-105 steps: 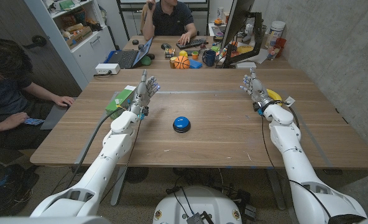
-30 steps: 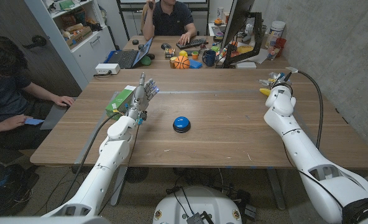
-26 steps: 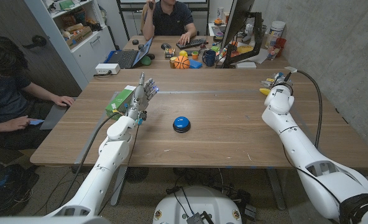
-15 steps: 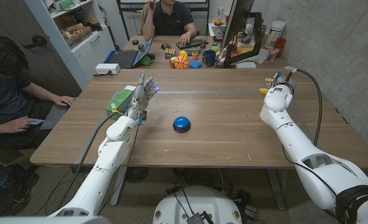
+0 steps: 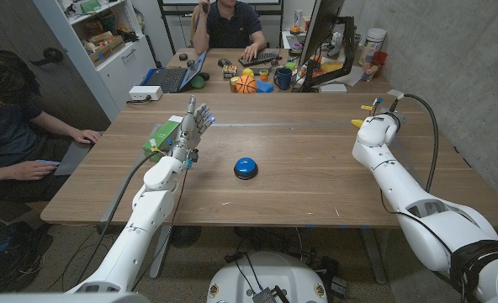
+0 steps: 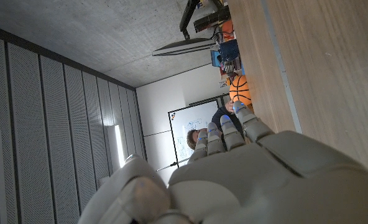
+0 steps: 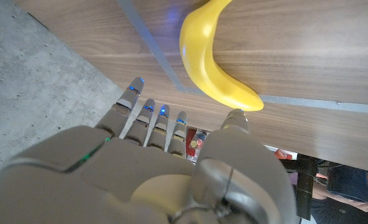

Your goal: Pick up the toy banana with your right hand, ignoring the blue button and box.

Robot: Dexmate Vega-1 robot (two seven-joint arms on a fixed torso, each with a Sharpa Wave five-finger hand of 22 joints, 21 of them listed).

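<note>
At the far left a person (image 5: 13, 109) sits at the table's left edge, one hand on a laptop. Just right of that, a green box (image 5: 164, 135) lies on the table (image 5: 299, 181), with the left hand (image 5: 196, 124) raised beside it, fingers (image 5: 202, 116) level and slightly apart, holding nothing. In the left wrist view the same hand (image 6: 246, 168) reaches out over the wood with its fingers straight, toward a small orange basketball (image 6: 239, 89) on the far desk.

Near the table's middle sits the blue button (image 5: 246, 167), well apart from both hands.

On the right side, toward the far right part of the table, the right hand (image 5: 373, 128) is turned down over the toy banana (image 5: 359, 123), of which only a yellow tip shows in the head view just left of the hand. The right wrist view shows the toy banana (image 7: 209, 59) plainly: smooth, glossy, bright yellow, a curved crescent lying on the wood beside a strip of grey tape (image 7: 150, 46). Its long axis runs roughly along the line of the hand's reach; which way that lies across the table I cannot tell. The right hand (image 7: 171, 162) hovers close to it with fingers (image 7: 148, 121) extended side by side and the thumb (image 7: 235, 124) apart, its tip just beside the banana's near end; touching or not, I cannot tell. The hand holds nothing.

Behind the table another person (image 5: 228, 25) sits at a cluttered desk.
</note>
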